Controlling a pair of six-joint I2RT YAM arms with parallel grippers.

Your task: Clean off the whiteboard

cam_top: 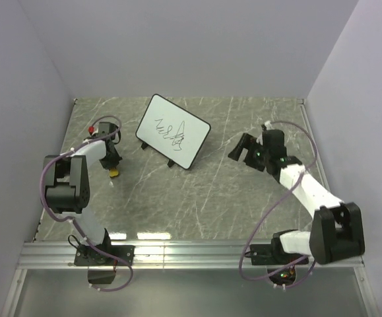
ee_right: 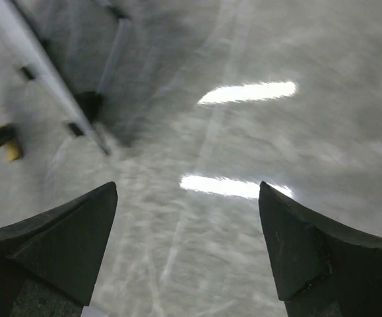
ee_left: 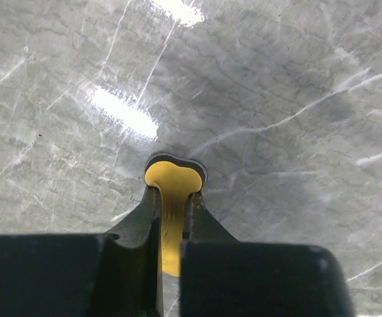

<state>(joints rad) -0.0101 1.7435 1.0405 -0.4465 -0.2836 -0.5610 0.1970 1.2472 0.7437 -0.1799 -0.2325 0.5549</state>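
Note:
The whiteboard (cam_top: pixel 173 131) stands tilted on small black feet at the middle back of the table, with black scribbles on its face. Its edge and feet show blurred in the right wrist view (ee_right: pixel 45 79). My left gripper (cam_top: pixel 113 168) is to the left of the board, pointing down at the table, and is shut on a small yellow eraser (ee_left: pixel 171 191) that rests against the surface. My right gripper (cam_top: pixel 239 150) is open and empty, hovering to the right of the board, its fingers (ee_right: pixel 65 244) wide apart over bare table.
The grey marbled tabletop (cam_top: pixel 197 198) is boxed in by white walls on the left, back and right. A metal rail (cam_top: pixel 191 251) carrying both arm bases runs along the near edge. Purple cables loop around both arms.

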